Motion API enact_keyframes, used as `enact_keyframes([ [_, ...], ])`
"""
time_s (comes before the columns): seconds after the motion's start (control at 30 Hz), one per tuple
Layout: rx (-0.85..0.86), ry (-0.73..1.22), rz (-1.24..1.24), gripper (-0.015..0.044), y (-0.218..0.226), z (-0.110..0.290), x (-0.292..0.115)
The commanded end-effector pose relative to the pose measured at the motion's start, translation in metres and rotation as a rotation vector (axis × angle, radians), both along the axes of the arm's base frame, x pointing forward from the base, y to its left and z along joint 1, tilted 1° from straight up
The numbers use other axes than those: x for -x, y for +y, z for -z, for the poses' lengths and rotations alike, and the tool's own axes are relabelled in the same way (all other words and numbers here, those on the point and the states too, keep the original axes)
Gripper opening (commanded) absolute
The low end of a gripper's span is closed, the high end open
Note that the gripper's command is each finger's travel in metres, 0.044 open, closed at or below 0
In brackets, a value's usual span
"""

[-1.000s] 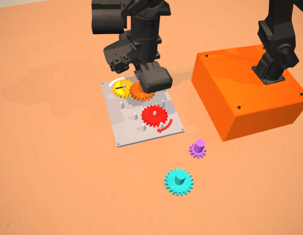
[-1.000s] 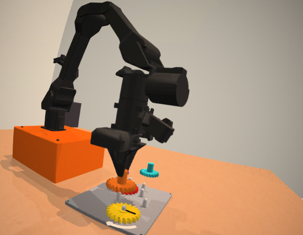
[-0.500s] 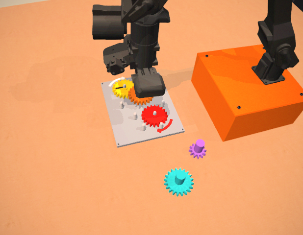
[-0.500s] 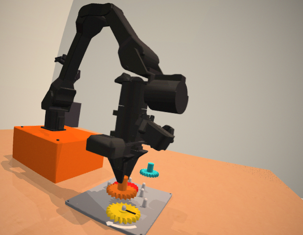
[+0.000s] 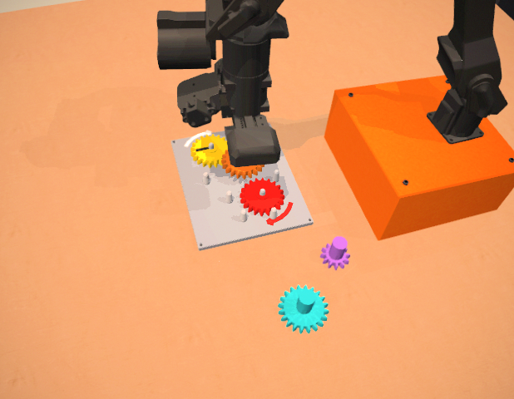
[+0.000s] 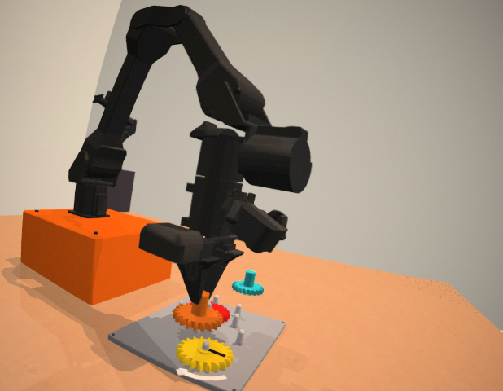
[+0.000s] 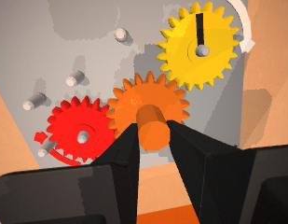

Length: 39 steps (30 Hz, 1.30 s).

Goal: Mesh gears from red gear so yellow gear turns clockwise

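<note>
My gripper (image 6: 201, 297) (image 7: 152, 128) is shut on the upright handle of the orange gear (image 5: 243, 171) (image 6: 184, 315) (image 7: 127, 105). It holds the gear low over the grey board (image 5: 218, 233) (image 6: 137, 332) (image 7: 22, 56), between the red gear (image 5: 257, 204) (image 6: 221, 312) (image 7: 64, 126) and the yellow gear (image 5: 214, 160) (image 6: 190, 354) (image 7: 181, 49). The orange gear appears slightly above the board; any peg under it is hidden. Loose on the table stand a purple gear (image 5: 334, 256) and a cyan gear (image 5: 303, 315) (image 6: 248, 287).
Several empty pegs stand on the board, one (image 5: 205, 178) (image 6: 241, 337) (image 7: 121, 35) near the yellow gear and another (image 5: 276, 175) beside the red gear. The orange box (image 5: 433, 155) (image 6: 58, 252) carries the arm's base beside the board.
</note>
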<state>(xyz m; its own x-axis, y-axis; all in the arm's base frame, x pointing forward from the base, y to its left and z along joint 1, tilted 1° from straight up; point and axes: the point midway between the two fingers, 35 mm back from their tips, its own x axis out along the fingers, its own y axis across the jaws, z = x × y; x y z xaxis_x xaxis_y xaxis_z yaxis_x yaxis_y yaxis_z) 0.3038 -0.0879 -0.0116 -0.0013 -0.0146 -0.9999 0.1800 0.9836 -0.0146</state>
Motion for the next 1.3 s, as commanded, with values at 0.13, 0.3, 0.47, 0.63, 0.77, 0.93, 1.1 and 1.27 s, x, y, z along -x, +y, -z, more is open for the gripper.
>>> enact_keyframes([
  [0.13, 0.002, 0.001, -0.138, 0.0, 0.001, -0.001, 0.001],
  [0.3, 0.002, 0.002, -0.204, 0.0, 0.0, 0.004, 0.001],
  [0.47, 0.002, 0.002, -0.233, 0.0, -0.002, 0.011, 0.001],
  [0.63, 0.002, 0.002, -0.217, 0.0, -0.001, 0.011, 0.0],
  [0.77, 0.002, 0.001, -0.153, 0.0, 0.0, 0.011, -0.001],
  [0.93, 0.002, -0.001, -0.054, 0.0, 0.001, 0.012, 0.001],
  [1.1, 0.002, -0.002, 0.037, 0.0, -0.001, 0.013, 0.002],
  [1.27, 0.002, -0.003, 0.076, 0.0, -0.002, 0.013, 0.0],
])
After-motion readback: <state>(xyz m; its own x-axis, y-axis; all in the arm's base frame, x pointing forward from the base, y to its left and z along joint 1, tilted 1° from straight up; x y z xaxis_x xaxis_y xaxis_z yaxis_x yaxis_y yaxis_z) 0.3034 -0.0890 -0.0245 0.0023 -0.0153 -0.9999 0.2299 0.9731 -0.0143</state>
